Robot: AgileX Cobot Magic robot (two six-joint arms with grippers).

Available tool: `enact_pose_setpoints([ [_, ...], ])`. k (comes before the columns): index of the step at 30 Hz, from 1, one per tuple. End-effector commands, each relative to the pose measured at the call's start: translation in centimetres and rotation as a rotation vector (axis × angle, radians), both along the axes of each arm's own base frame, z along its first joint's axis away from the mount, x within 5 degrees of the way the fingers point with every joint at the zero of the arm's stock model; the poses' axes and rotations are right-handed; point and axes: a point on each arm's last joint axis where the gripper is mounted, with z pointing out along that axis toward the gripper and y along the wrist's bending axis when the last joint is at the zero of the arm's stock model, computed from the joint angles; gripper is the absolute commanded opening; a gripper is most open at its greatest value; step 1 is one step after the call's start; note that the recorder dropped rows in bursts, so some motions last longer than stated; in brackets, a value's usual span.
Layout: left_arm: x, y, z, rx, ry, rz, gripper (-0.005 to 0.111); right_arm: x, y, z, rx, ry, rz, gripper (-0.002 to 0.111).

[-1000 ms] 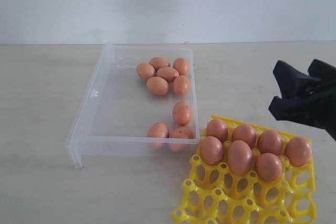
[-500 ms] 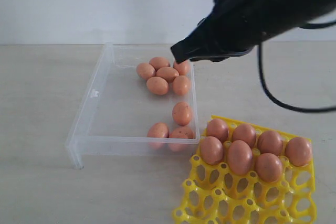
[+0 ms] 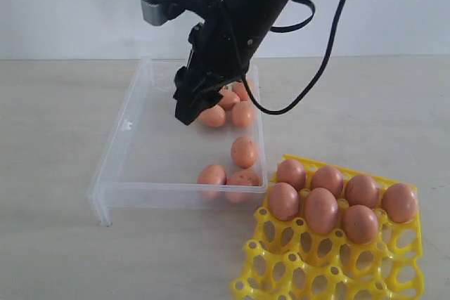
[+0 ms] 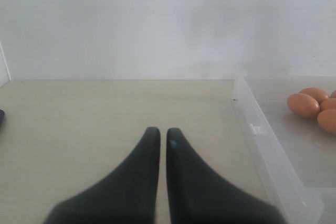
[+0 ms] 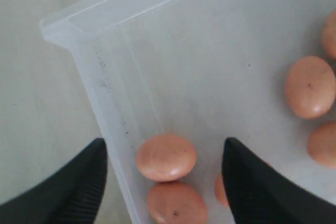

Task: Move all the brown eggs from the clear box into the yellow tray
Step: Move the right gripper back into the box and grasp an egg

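Observation:
The clear box (image 3: 126,145) lies at centre-left and holds several brown eggs: a cluster at the back (image 3: 242,114) and three near the front wall (image 3: 243,151). My right gripper (image 3: 191,107) hangs open over the back cluster, partly hiding it. In the right wrist view its jaws (image 5: 164,148) stand wide to either side of one egg (image 5: 166,157) by the box wall (image 5: 113,124), not touching it. The yellow tray (image 3: 281,272) at the lower right carries several eggs (image 3: 321,210). My left gripper (image 4: 163,129) is shut and empty above bare table, left of the box (image 4: 262,145).
A black cable (image 3: 330,47) loops down from the right arm over the table behind the tray. The tray's front cups (image 3: 330,279) hold nothing. Bare table (image 3: 49,138) spreads left of the box.
My right arm swung from above the tray's right side leftward and down over the box's back cluster of eggs. Its jaws closed on the way and now stand open.

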Motion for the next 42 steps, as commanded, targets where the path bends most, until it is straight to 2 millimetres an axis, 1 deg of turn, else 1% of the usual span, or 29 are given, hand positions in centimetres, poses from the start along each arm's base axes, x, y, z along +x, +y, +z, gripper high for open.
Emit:
enact_pose_setpoints([
  [1,0.0,0.0,-0.1,0.002,-0.004,0.000,0.004,1.7,1.4,-1.8,0.018,-0.132,0.030,0.059],
  [5,0.0,0.0,-0.1,0.002,-0.004,0.000,0.004,3.4,3.1,-4.2,-0.003,-0.319,0.117,0.059],
  [8,0.0,0.0,-0.1,0.002,-0.004,0.000,0.004,4.3,3.8,-6.3,-0.062,-0.411,0.164,0.059],
  [10,0.0,0.0,-0.1,0.002,-0.004,0.000,0.004,4.6,4.0,-7.7,-0.100,-0.414,0.166,0.059],
  [13,0.0,0.0,-0.1,0.002,-0.004,0.000,0.004,5.0,3.7,-9.9,-0.153,-0.365,0.100,0.059],
  [15,0.0,0.0,-0.1,0.002,-0.004,0.000,0.004,5.3,3.4,-10.6,-0.187,-0.360,0.063,0.059],
  [17,0.0,0.0,-0.1,0.002,-0.004,0.000,0.004,5.6,3.2,-10.9,-0.213,-0.378,0.034,0.059],
  [22,0.0,0.0,-0.1,0.002,-0.004,0.000,0.004,6.3,2.9,-10.5,-0.240,-0.470,0.022,0.059],
  [26,0.0,0.0,-0.1,0.002,-0.004,0.000,0.004,7.0,2.6,-10.9,-0.247,-0.511,0.008,0.059],
  [32,0.0,0.0,-0.1,0.002,-0.004,0.000,0.004,7.6,1.6,-13.4,-0.265,-0.452,-0.032,0.059],
  [36,0.0,0.0,-0.1,0.002,-0.004,0.000,0.004,8.0,1.3,-13.9,-0.260,-0.452,-0.048,0.059],
  [42,0.0,0.0,-0.1,0.002,-0.004,0.000,0.004,8.6,0.2,-15.1,-0.217,-0.391,-0.186,0.059],
])
